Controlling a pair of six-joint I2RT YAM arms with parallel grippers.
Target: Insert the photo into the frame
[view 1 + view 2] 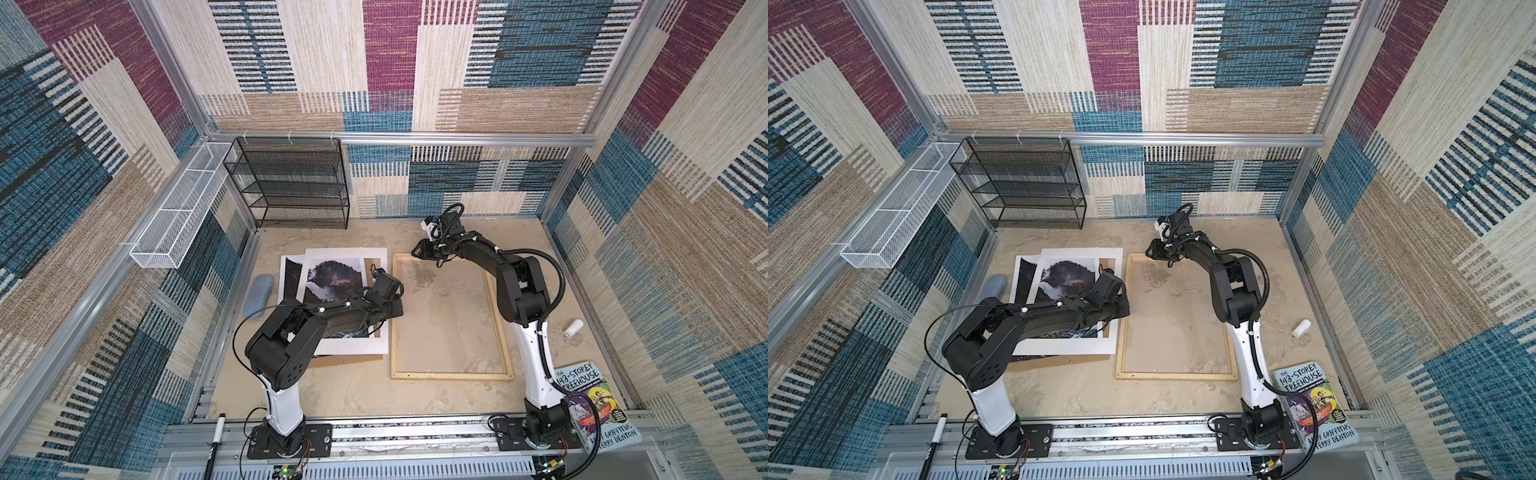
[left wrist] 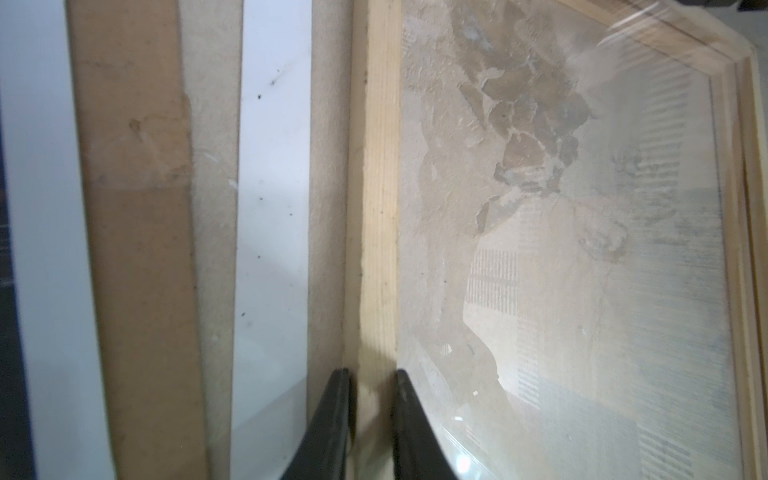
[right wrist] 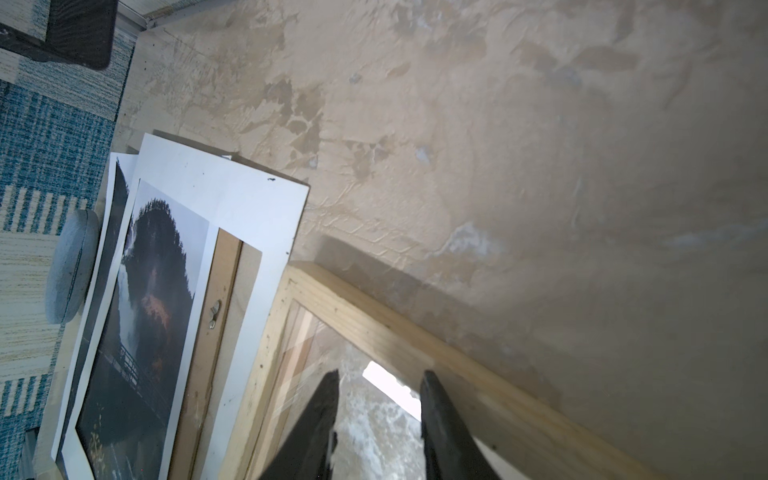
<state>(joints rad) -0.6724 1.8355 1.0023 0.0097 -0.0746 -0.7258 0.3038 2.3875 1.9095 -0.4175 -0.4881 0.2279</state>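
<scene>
The photo (image 1: pixel 328 276) flat on the left under a white mat board (image 1: pixel 345 254), near half hidden by the left arm (image 1: pixel 291 332), long side near to far, mountain at far end, frame (image 1: pixel 451 376) just right, left gripper (image 2: pixel 370 374) clamped on its left rail, right gripper (image 3: pixel 378 378) jaws parted over its far left corner, contact unclear

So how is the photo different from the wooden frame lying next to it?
The photo is a dark mountain print with a white border; the frame is pale bare wood around a clear pane. The photo lies partly under a white mat board, while the frame lies uncovered on the table. The frame is larger than the photo. Both are rectangles, side by side.
</scene>
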